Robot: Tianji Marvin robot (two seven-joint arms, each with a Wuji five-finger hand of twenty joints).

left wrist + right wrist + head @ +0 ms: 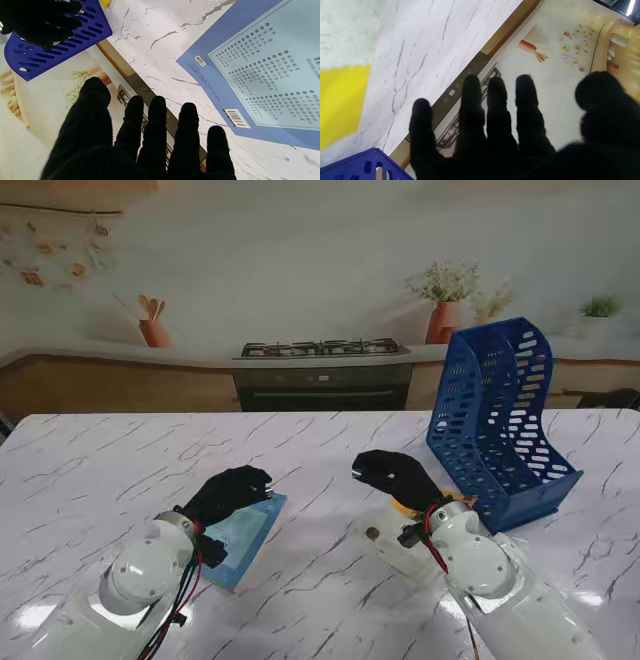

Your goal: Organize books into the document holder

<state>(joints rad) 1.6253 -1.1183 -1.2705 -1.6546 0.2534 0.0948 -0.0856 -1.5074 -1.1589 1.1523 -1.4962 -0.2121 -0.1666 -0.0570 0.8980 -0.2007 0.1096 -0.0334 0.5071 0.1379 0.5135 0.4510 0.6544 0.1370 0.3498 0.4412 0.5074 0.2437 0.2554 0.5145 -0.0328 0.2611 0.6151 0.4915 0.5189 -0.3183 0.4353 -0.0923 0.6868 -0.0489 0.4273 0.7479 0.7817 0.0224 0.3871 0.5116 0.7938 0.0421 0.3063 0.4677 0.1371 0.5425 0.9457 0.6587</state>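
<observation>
A blue book (245, 540) with a pale cover panel lies flat on the marble table, partly under my left hand (228, 492). That hand hovers over the book with its black fingers spread and nothing in them; the left wrist view shows the book (252, 82) past the fingers (155, 125). My right hand (395, 475) floats open over a yellow-edged book (410, 505), mostly hidden beneath it and seen as a yellow patch (340, 105) in the right wrist view. The blue slotted document holder (500, 420) stands upright to the right of that hand.
The marble table (100, 470) reaches back to a printed kitchen backdrop with a stove (322, 370). The holder's near corner (367, 163) shows close to my right hand's fingers (495, 115).
</observation>
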